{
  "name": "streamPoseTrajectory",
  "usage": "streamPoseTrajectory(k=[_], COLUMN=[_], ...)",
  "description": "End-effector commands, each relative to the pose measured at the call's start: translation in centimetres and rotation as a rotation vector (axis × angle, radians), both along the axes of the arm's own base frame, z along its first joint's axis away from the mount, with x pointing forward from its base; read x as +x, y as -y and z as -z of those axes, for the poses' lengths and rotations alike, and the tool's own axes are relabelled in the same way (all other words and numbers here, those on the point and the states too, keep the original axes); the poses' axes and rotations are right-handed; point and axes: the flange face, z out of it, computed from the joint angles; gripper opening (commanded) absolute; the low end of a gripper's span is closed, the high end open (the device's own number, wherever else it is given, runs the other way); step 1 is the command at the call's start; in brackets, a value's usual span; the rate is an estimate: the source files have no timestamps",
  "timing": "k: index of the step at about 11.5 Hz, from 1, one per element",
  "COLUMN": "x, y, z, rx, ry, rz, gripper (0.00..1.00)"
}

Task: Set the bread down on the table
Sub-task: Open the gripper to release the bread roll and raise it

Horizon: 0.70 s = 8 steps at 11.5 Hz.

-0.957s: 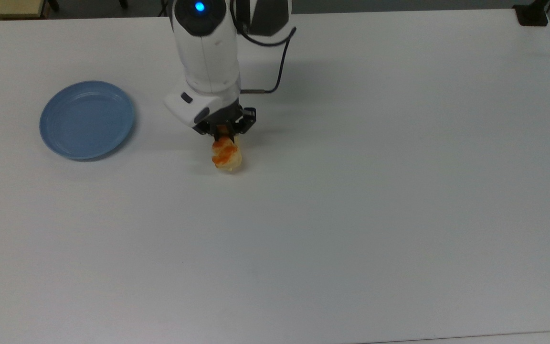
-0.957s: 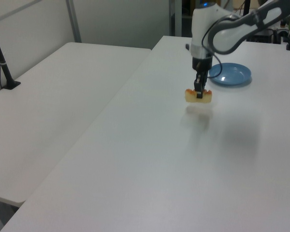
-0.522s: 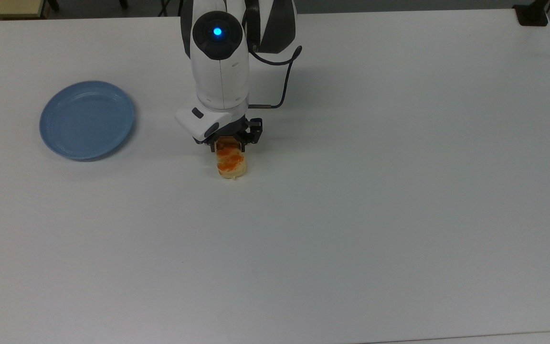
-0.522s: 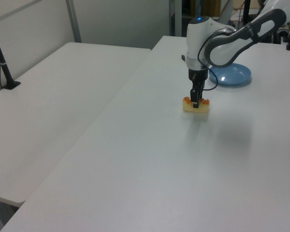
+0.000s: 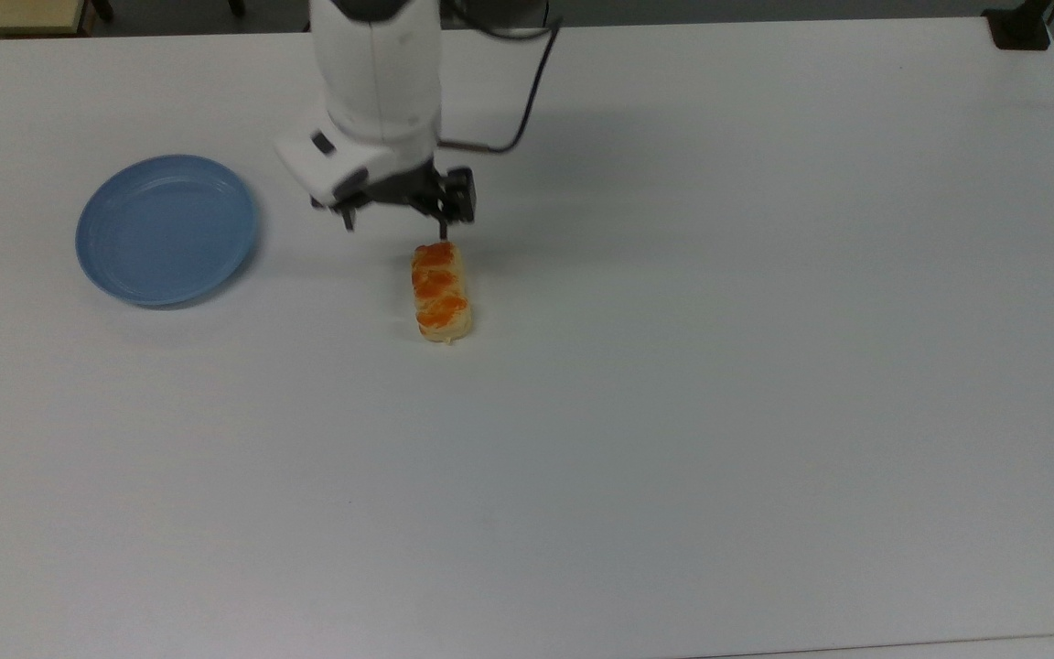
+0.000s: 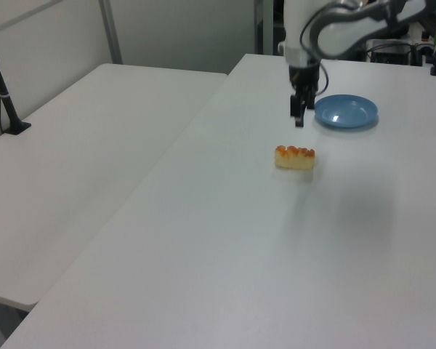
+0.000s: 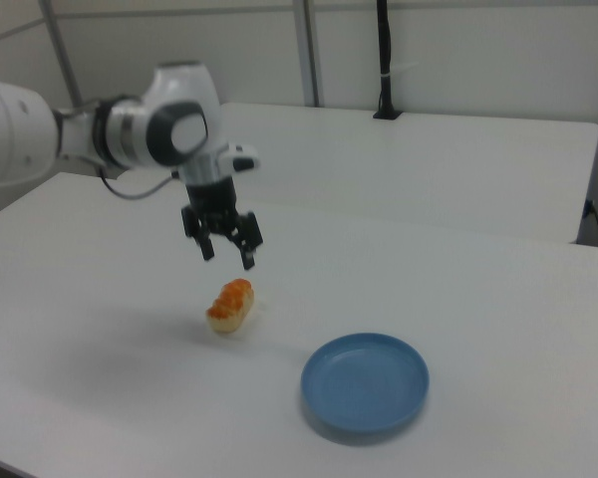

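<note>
On my feed the white counter point(image 5: 719, 384) carries just two loose items: a round blue plate point(image 5: 167, 229) at the left of the top view, bare inside, and the bread point(image 5: 440, 291) just left of centre in the upper half of that frame. Plate and bread sit well apart, with open counter between them. In the right view the plate point(image 7: 365, 384) sits lower right of the bread point(image 7: 230, 305); in the left view the plate point(image 6: 346, 110) is at upper right, beyond the bread point(image 6: 294, 157). A second white table point(image 6: 80, 153) stands alongside at the left view's left, with a black post point(image 6: 1, 91) near its far edge. A dark cable point(image 5: 527, 91) loops off the arm at the top of the top view. Nothing lies between the jaws point(image 5: 394, 220) and the bread. The bread lies flat on the counter, orange stripes up, long axis running up-down in the top view. The jaws point(image 7: 227, 251) hang in the air above it, clear of it, fingers spread apart and holding nothing; in the left view the jaws point(image 6: 299, 116) show a plain gap down to the loaf.
</note>
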Motion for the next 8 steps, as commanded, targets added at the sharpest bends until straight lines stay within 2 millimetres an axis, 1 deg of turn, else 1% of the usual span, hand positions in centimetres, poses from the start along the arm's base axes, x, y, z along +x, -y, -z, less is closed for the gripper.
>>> streamPoseTrajectory(k=[1,2,3,4,5,8], x=[-4.5,-5.6,-6.9,-8.1,-8.7,-8.4], y=[3.8,5.1,6.9,8.4,8.2,8.5], z=[-11.7,-14.6,-17.0,-18.8,-20.0,-20.0], rx=[-0.017,0.025,0.046,0.052,0.045,0.04], ry=[0.024,0.037,0.069,0.099,0.12,0.126], rz=[0.126,0.164,0.198,0.202,0.16,0.099], gripper=[1.0,1.0,1.0,1.0,1.0,1.0])
